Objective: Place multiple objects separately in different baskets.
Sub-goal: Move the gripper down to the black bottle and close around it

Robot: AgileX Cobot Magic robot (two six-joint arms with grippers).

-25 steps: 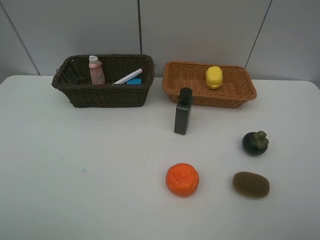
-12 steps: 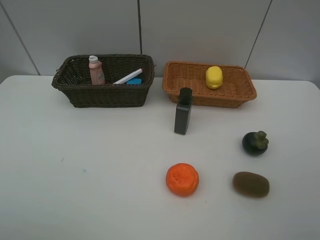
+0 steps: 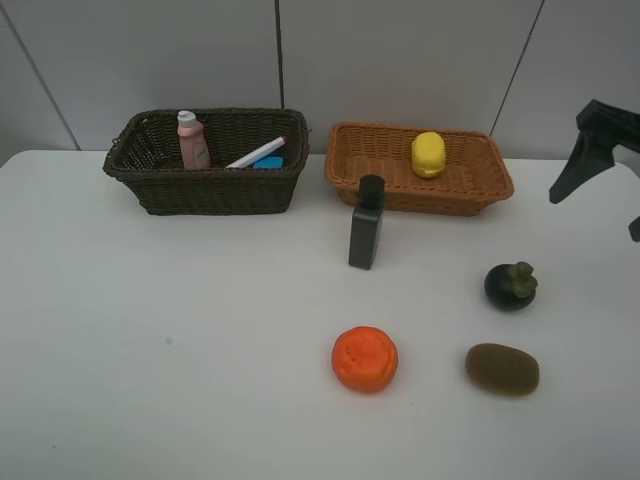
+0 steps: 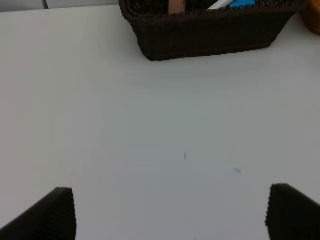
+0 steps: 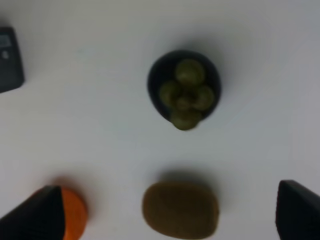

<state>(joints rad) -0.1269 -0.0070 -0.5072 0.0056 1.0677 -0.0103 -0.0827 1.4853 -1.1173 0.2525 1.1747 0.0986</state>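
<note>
- Left jaws released wide, empty, above bare white tabletop (image 3: pixel 150 330); dark brown woven wicker basket (image 3: pixel 205 188) ahead at 12 o'clock.
- Right jaws released wide, empty, raised at 3 o'clock of the tabletop; dark round mangosteen (image 3: pixel 510 285) and brown oval kiwi (image 3: pixel 501 368) below.
- In the dark basket, at 11 o'clock: pink white-capped bottle (image 3: pixel 191 142), upright; white pink-tipped marker (image 3: pixel 257 153), leaning; small blue item (image 3: pixel 268 162) beside it.
- In the light orange-tan shallow wicker basket (image 3: pixel 455 195), at 1 o'clock: yellow lemon (image 3: pixel 428 154).
- Loose: dark rectangular bottle (image 3: pixel 366 222), upright near centre; round orange (image 3: pixel 364 358) at 6 o'clock of it; kiwi at 3 o'clock of the orange.
</note>
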